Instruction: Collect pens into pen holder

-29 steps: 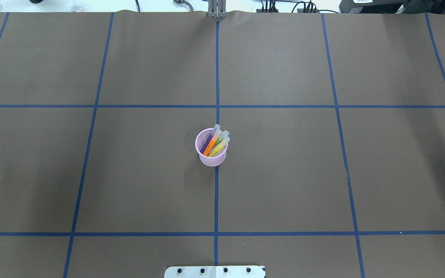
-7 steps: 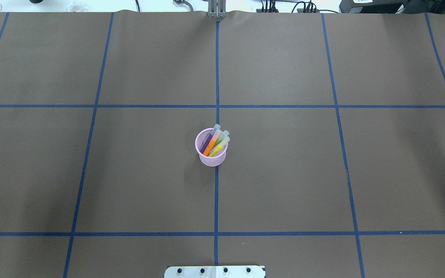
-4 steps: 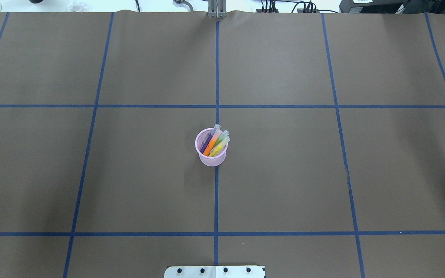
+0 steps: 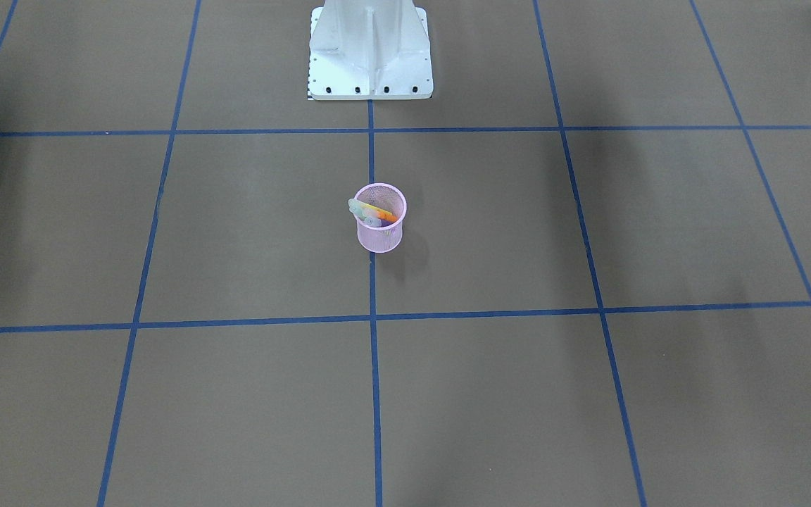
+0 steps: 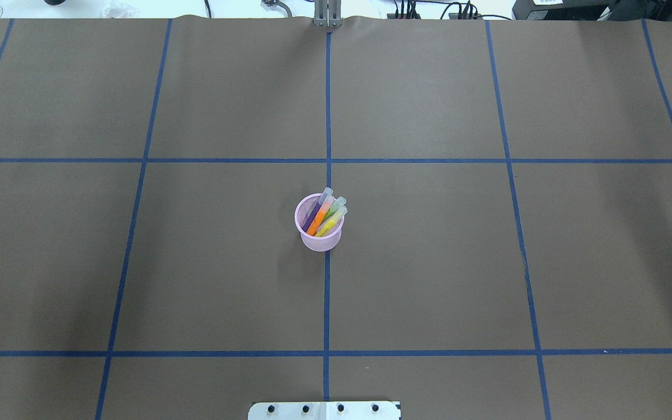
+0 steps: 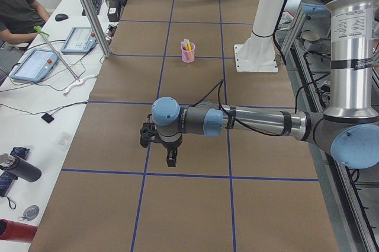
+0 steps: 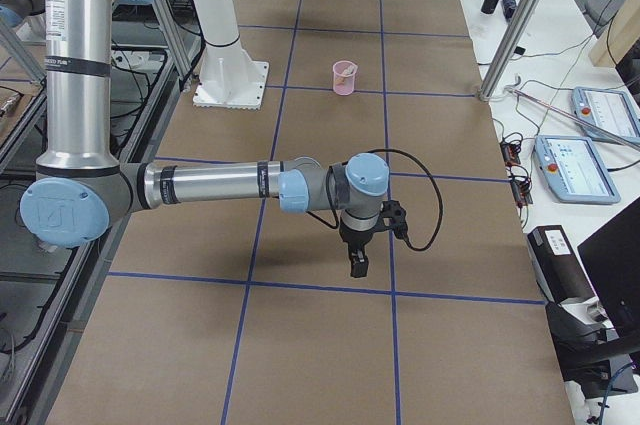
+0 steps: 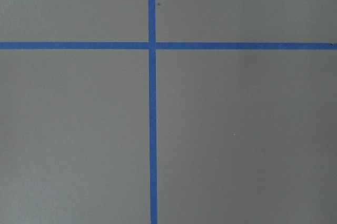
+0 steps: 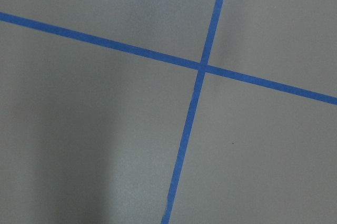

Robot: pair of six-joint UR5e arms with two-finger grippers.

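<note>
The pink mesh pen holder stands upright at the table's centre on a blue tape line, small and far in the side views. Several pens, purple, orange, green and yellow, lean inside it with pale caps over the rim. My left gripper hangs high over the mat at the table's left end, far from the cup. At the right end my right gripper also hangs well above the mat. Both show only in the side views, so I cannot tell whether they are open or shut.
The white robot base stands on my side of the cup. Blue tape lines grid the brown mat. A metal post and control tablets sit along the far long side, where a person sits.
</note>
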